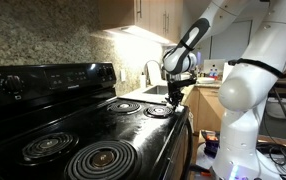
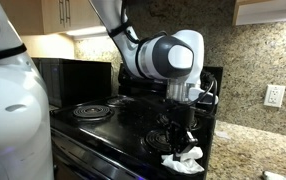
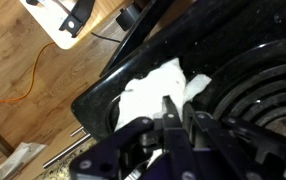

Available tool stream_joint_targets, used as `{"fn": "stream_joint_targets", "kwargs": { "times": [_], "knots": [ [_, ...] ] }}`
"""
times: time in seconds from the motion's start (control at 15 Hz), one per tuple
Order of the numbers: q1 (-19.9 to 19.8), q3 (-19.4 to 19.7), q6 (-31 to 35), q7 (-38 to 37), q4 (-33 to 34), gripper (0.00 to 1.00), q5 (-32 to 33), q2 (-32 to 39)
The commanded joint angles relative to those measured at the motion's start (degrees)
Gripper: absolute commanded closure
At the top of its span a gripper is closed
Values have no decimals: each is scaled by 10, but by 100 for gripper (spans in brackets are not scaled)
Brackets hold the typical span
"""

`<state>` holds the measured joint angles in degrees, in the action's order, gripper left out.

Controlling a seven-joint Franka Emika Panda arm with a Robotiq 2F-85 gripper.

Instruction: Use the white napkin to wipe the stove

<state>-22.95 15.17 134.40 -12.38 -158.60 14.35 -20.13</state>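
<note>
Robot arm [image 1: 245, 95]: glossy white shell links with rounded, swollen contours, parted at the joints by thin black seam bands. Joint housing [image 2: 171, 55]: a broad white cylinder closed by a dark grey circular end cap [image 2: 155, 57]. Wrist section [image 1: 191, 42], at 10 o'clock from the largest white link: white rather than black. Gripper [image 1: 176, 99]: black and blocky, ending in slim dark fingers [image 3: 169, 108]; in the wrist view its black linkages fill the 6 o'clock edge.
</note>
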Motion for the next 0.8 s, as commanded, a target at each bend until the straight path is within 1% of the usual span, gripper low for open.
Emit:
{"fn": "stream_joint_targets", "kwargs": {
  "times": [0.0,0.27,0.47,0.73],
  "knots": [
    [3,-10,-2,4,-30,90,-4,13],
    [-19,-5,18,-11,-29,90,23,25],
    [-14,-10,30,-12,-23,90,26,43],
    [-12,-14,43,-19,19,90,40,82]
  ]
}}
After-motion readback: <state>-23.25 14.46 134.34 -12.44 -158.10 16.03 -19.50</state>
